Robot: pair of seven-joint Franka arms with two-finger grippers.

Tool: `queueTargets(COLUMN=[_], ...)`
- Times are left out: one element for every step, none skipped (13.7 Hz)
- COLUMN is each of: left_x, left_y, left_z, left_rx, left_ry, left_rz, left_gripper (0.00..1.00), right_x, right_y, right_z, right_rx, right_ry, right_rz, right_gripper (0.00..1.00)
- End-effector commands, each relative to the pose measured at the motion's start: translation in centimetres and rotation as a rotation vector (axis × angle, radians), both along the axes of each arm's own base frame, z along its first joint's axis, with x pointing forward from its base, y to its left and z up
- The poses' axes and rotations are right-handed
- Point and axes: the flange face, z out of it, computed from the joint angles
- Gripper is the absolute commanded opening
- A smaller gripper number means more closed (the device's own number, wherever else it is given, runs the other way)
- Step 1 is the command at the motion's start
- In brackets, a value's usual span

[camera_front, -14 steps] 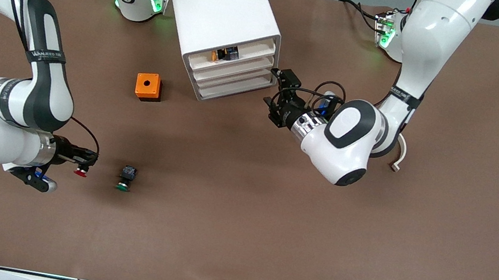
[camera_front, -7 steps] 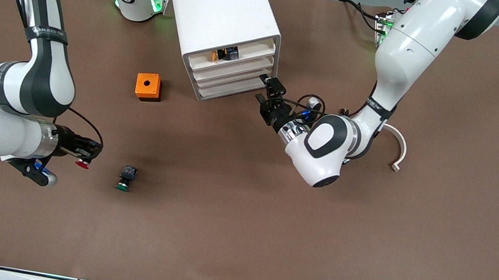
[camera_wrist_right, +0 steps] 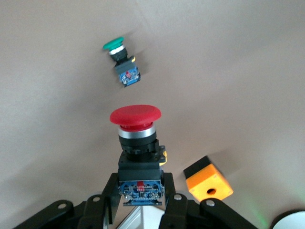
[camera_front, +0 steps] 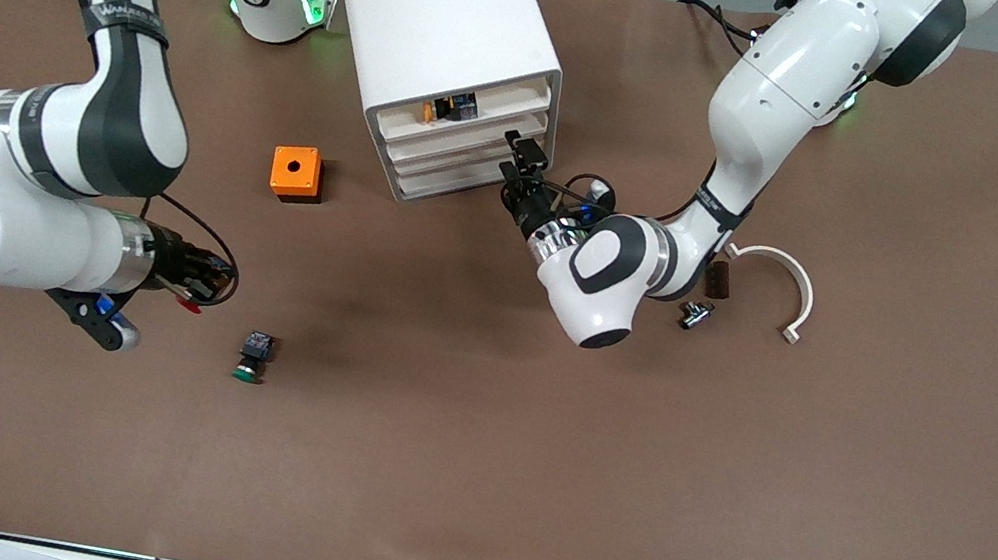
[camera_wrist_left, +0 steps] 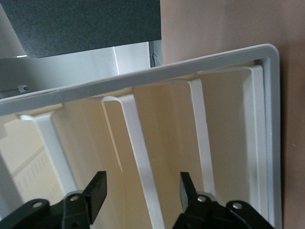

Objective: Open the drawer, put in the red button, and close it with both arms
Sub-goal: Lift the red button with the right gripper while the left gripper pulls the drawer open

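The red button [camera_wrist_right: 136,117], red cap on a black-and-blue body, is held in my shut right gripper [camera_wrist_right: 140,188]. In the front view that gripper [camera_front: 217,280] holds the red button [camera_front: 191,306] in the air over the table near the green-capped switch. The white drawer cabinet [camera_front: 446,18] stands at the back middle. My left gripper [camera_front: 517,161] is open right at the cabinet's lower drawer fronts, at the corner toward the left arm's end. In the left wrist view its fingers [camera_wrist_left: 97,191] straddle a white drawer lip [camera_wrist_left: 143,152], with the left gripper [camera_wrist_left: 142,191] empty.
A green-capped switch [camera_front: 251,358] lies on the table and shows in the right wrist view [camera_wrist_right: 121,59]. An orange box with a round hole [camera_front: 296,173] sits beside the cabinet. A white curved piece [camera_front: 778,276] and small parts [camera_front: 694,315] lie beside the left arm.
My right gripper has lifted the red button and carried it toward the cabinet. My left gripper has closed in on the drawer fronts, and its arm has uncovered the small parts.
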Motion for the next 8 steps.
queueTargets(left_x=[-0.5,-1.5,-2.3,-2.4,-2.5,-2.4,-2.5,-2.2], left_y=[-1.2,-1.9,-2.6,-2.7,-2.7,-2.7,-2.7,-2.4], left_z=[-0.5,-1.0,-1.2,-1.2,-1.3,-1.1,-1.2,-1.1], left_rx=[0.003,0.01,0.012,0.014,0.017,0.016,0.015,0.009], left_ry=[0.036,0.042,0.041,0.041,0.042,0.039,0.036,0.025], left_rz=[0.013,-0.006,-0.023,-0.027,-0.029,-0.029,-0.033,-0.032], left_gripper=[0.59,0.58,0.55,0.44,0.33,0.27,0.19,0.07], right_x=[-1.4,-1.8,-2.0,-2.5,-2.9,-3.3,-3.7,-3.9], right_y=[2.2,3.2,4.0,5.5,6.5,7.5,8.7,9.2], right_z=[2.1,2.7,2.9,3.1,3.5,3.8,4.0,4.1], right_rx=[0.009,0.006,-0.003,-0.011,-0.02,-0.027,-0.029,-0.032], right_ry=[0.021,0.023,0.026,0.029,0.026,0.028,0.034,0.038], right_rz=[-0.081,-0.104,-0.121,-0.134,-0.152,-0.172,-0.194,-0.214], right_gripper=[0.0,0.0,0.0,0.0,0.0,0.0,0.0,0.0])
